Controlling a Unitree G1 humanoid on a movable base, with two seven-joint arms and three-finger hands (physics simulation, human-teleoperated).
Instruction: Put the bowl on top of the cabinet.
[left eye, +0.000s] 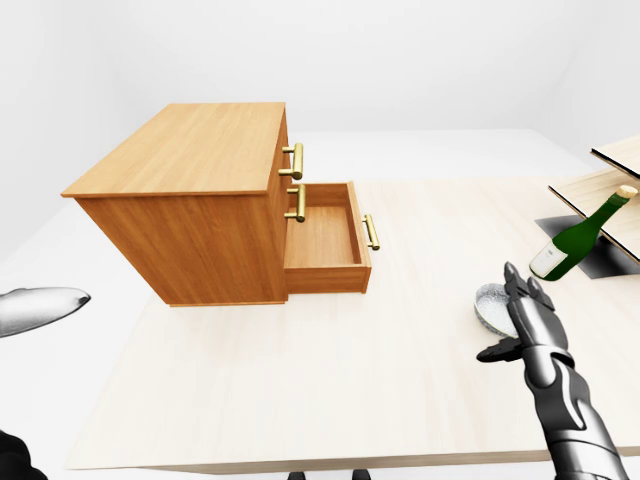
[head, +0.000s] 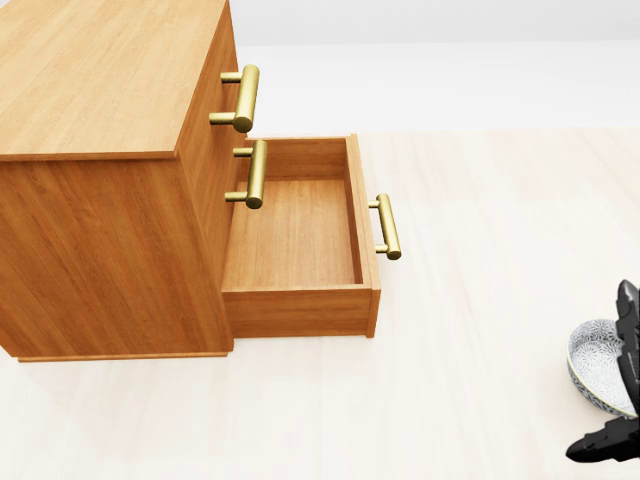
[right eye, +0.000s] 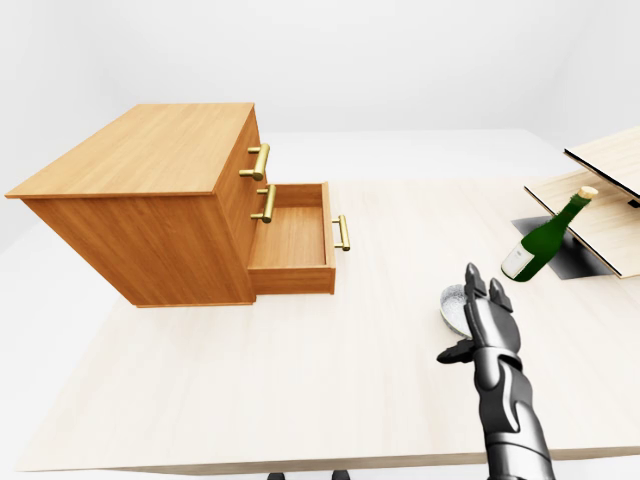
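Observation:
A small white patterned bowl (left eye: 489, 302) sits upright on the pale wooden table, at the lower right of the head view (head: 596, 363). My right hand (left eye: 510, 320) stands open just to the bowl's right, fingers stretched upward and thumb (left eye: 492, 352) sticking out below the bowl; nothing is held. The wooden cabinet (left eye: 195, 150) stands at the left, its flat top bare and its lowest drawer (left eye: 325, 238) pulled out and empty. At the left edge of the left-eye view only a grey pointed part of my left hand (left eye: 40, 308) shows, its fingers hidden.
A green bottle (right eye: 545, 243) leans on a dark tray at the right, beside slanted wooden boards (right eye: 605, 160). Brass handles (head: 243, 98) stick out from the cabinet's drawers. The table's near edge (left eye: 300, 462) runs along the bottom of the eye views.

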